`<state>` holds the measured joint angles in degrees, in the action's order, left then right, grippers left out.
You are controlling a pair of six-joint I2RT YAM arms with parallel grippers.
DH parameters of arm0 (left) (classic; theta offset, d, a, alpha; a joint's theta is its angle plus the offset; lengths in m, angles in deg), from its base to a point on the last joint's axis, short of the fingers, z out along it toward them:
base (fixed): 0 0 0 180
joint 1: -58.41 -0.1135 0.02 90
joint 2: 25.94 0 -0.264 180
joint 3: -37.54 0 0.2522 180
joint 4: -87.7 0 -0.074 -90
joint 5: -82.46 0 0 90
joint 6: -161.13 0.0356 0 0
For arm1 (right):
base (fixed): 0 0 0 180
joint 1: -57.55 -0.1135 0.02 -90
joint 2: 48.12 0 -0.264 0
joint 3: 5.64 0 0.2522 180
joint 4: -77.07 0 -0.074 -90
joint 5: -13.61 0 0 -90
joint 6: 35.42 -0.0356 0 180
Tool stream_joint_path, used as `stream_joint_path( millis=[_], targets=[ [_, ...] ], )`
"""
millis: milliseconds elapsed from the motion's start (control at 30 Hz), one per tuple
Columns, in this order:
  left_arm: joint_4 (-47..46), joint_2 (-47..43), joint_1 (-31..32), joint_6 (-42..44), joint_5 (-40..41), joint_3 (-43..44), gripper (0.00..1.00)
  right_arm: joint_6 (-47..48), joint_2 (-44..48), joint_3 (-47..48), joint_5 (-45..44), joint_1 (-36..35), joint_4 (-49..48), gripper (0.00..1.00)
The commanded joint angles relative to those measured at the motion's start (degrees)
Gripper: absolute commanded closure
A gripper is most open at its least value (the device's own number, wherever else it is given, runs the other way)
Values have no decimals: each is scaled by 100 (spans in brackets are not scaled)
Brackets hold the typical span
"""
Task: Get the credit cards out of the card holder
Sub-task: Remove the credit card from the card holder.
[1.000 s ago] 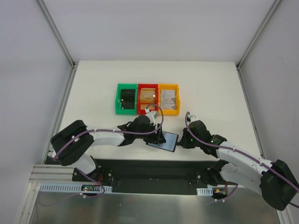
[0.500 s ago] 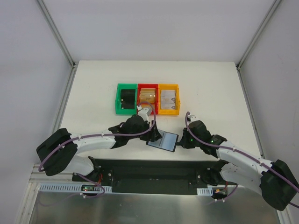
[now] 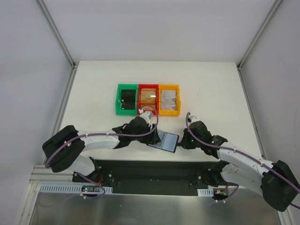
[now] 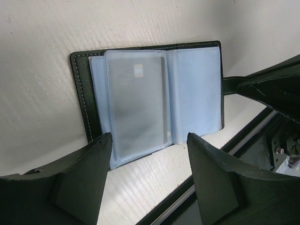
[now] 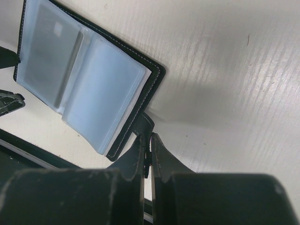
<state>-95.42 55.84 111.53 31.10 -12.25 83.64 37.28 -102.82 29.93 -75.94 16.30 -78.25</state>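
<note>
Card holder (image 3: 164, 140) lies open by the middle of the desk's (image 3: 93, 93) near edge, its tab (image 5: 143, 123) clenched in the right gripper (image 5: 146, 140). The left gripper (image 3: 154, 137), released and nearer, hovers over a pale grey card (image 4: 138, 105) pocketed inside, whose long axis points toward it.

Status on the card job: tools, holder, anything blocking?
Left tool open, poised over card holder. Right tool shut on tab. Holder open flat, grey card in left sleeve. Nothing in the way.
</note>
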Motion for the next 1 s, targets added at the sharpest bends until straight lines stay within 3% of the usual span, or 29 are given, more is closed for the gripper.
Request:
stream_joint_path(
  millis=[0, 467, 967],
  targets=[
    [-184, 57, -48, -31, -161, 88, 36, 7, 64, 17, 17, -14, -63, 100],
    [-368, 383, -13, -101, -417, 168, 37, -1, 56, -9, 17, -5, -72, 100],
    [-491, -30, 49, -40, -381, 106, 37, -2, 56, -27, 25, -5, -99, 100]
  ],
)
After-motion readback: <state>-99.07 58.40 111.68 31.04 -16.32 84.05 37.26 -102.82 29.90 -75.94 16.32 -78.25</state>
